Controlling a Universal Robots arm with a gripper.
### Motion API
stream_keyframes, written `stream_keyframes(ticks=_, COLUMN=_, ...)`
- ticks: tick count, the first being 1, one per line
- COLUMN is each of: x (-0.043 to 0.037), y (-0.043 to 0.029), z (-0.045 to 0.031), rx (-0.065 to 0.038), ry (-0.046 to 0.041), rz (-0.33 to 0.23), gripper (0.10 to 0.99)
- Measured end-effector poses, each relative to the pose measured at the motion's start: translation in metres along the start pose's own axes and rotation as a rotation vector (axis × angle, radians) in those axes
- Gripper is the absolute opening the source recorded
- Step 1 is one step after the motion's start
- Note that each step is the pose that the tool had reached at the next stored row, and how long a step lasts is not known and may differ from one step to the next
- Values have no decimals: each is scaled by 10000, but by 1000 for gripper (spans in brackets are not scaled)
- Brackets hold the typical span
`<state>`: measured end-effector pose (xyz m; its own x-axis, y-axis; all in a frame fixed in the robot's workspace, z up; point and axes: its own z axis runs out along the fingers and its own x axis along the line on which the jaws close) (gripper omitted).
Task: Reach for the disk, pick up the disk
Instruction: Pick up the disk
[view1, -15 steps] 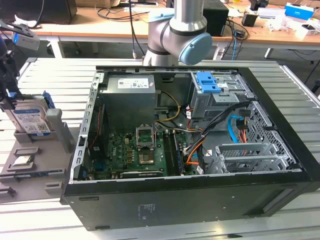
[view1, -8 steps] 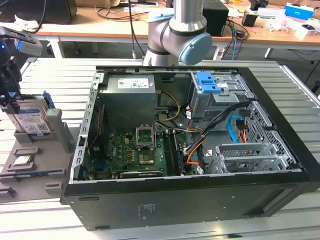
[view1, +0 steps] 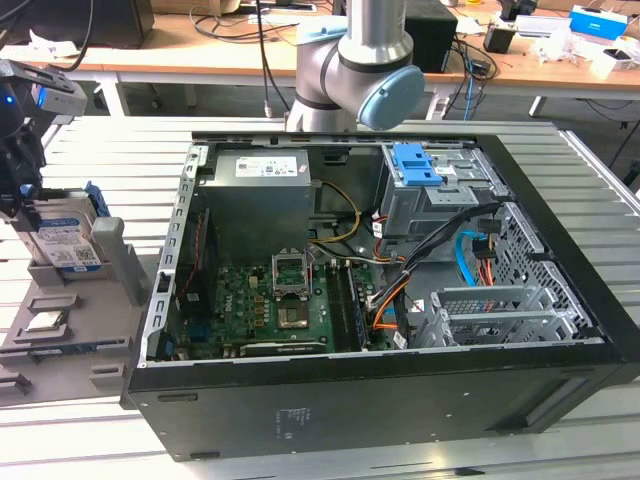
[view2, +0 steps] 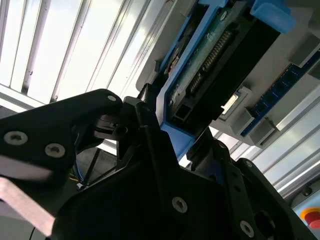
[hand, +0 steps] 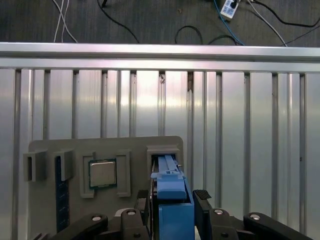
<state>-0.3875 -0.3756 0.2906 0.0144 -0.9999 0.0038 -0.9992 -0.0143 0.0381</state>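
The disk (hand: 172, 210) is filling the gap between the fingers (hand: 201, 200); the grey holder (hand: 75, 145) is crowding one side, open table (hand: 250, 150) the other.

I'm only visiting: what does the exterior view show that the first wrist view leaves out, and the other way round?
The exterior view takes in the wider scene: the open computer case with its circuit board, the arm behind it, and desks beyond. The first wrist view looks down from close up and adds the dark, cable-strewn floor past the slatted metal table. Both show that table, the disk standing in its grey holder, the square chip beside it, and the tool at the disk.
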Motion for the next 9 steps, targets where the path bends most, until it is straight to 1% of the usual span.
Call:
stream_keyframes(ticks=3, x=0, y=0, z=1, rx=0, ry=0, rz=0, gripper=482)
stream_keyframes(ticks=4, x=0, y=0, z=1, rx=0, ry=2, rz=-1, gripper=467)
stream_keyframes(ticks=5, x=0, y=0, z=1, rx=0, ry=0, rz=0, gripper=400)
stream_keyframes(ticks=6, x=0, y=0, z=2, rx=0, ry=-1, rz=0, gripper=369)
stream_keyframes(ticks=9, x=0, y=0, z=3, rx=0, ry=-1, rz=0, gripper=369)
